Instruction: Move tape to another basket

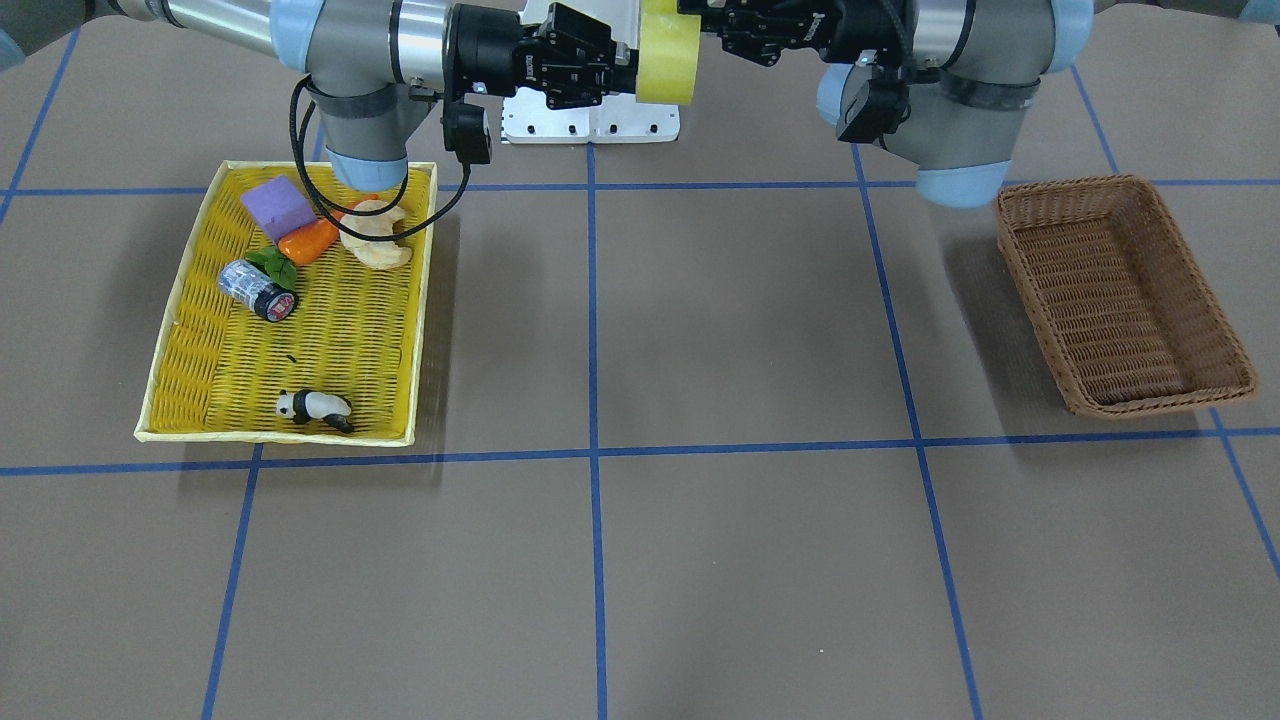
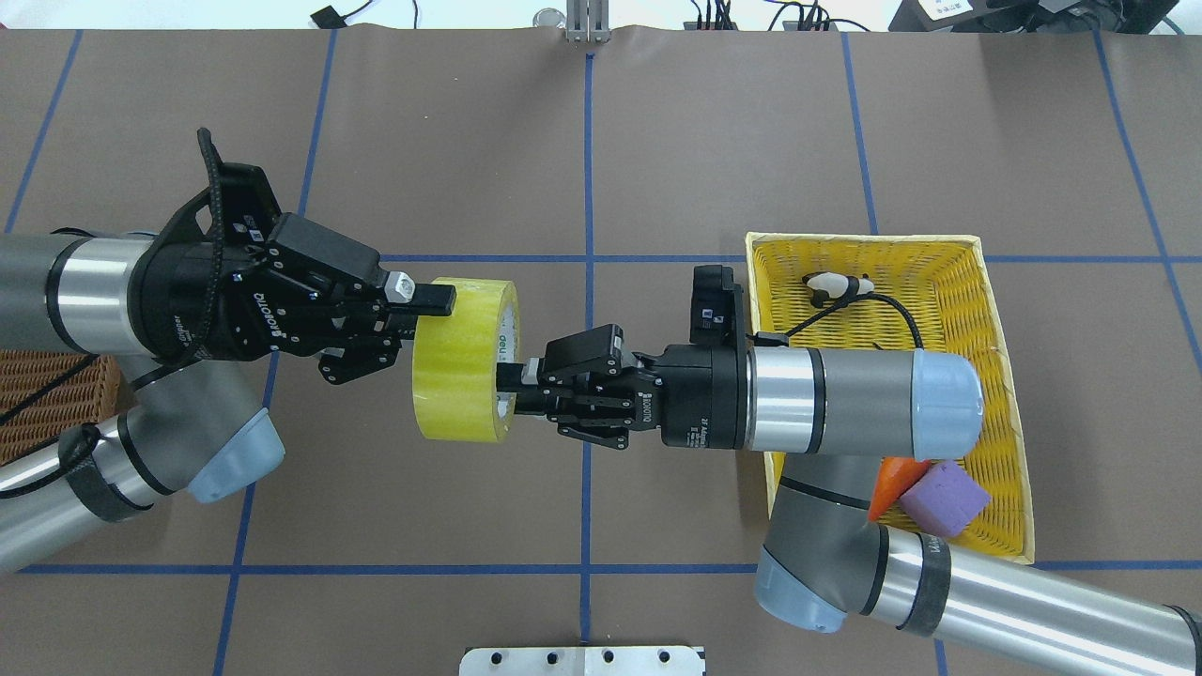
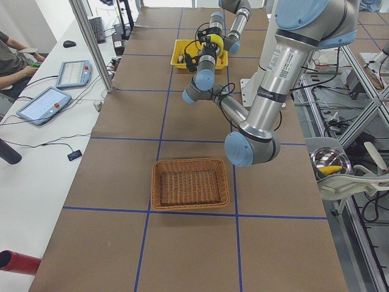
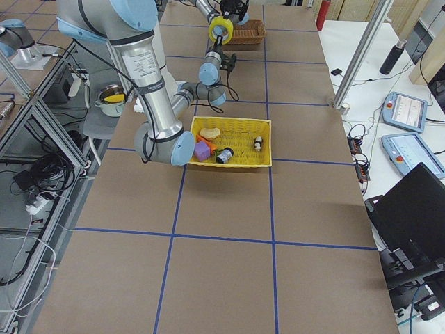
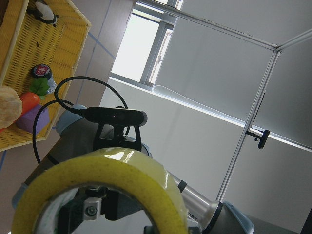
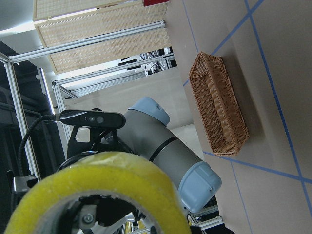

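Overhead exterior: tape (image 2: 458, 376), likely light, stiff, slick, pinched narrow at its core wall, the best hold, by right gripper (image 2: 512, 390), left gripper (image 2: 427, 324) straddling the 12 o'clock rim, closure unclear.

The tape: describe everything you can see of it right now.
The tape is a wide, glossy roll of translucent yellow packing tape with a pale core bearing green print. It hangs in the air above the table, its axis level and pointing from arm to arm. The right gripper is shut on the printed end. At the other end, one finger of the left gripper lies over the rim; whether that grip is shut cannot be told.
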Tool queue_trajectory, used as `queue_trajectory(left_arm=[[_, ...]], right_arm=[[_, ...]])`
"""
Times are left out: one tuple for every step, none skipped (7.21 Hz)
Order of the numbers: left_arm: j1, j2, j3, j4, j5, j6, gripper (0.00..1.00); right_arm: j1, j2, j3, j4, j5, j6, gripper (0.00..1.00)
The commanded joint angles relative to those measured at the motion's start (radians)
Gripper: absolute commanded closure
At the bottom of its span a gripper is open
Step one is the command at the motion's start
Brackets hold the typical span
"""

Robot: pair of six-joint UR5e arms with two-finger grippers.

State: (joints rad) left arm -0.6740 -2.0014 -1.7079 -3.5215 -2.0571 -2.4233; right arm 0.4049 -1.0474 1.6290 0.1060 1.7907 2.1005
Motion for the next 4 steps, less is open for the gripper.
queue_trajectory(left_arm=[[0.001,0.001,-0.006,0.001,0.0,0.001,1.0],[0.001,0.003,-0.009,0.001,-0.002,0.001,1.0],[0.001,0.012,-0.007,0.001,-0.002,0.004,1.0],[-0.016,0.027,-0.004,0.001,-0.003,0.016,1.0]], right_arm=[[0.002,0.001,0.0,0.003,-0.005,0.006,0.0],[0.006,-0.002,-0.001,0.012,-0.004,0.006,0.0],[0.018,-0.011,0.0,0.024,-0.004,0.006,0.0],[0.061,-0.017,0.0,0.018,0.001,-0.003,0.0]])
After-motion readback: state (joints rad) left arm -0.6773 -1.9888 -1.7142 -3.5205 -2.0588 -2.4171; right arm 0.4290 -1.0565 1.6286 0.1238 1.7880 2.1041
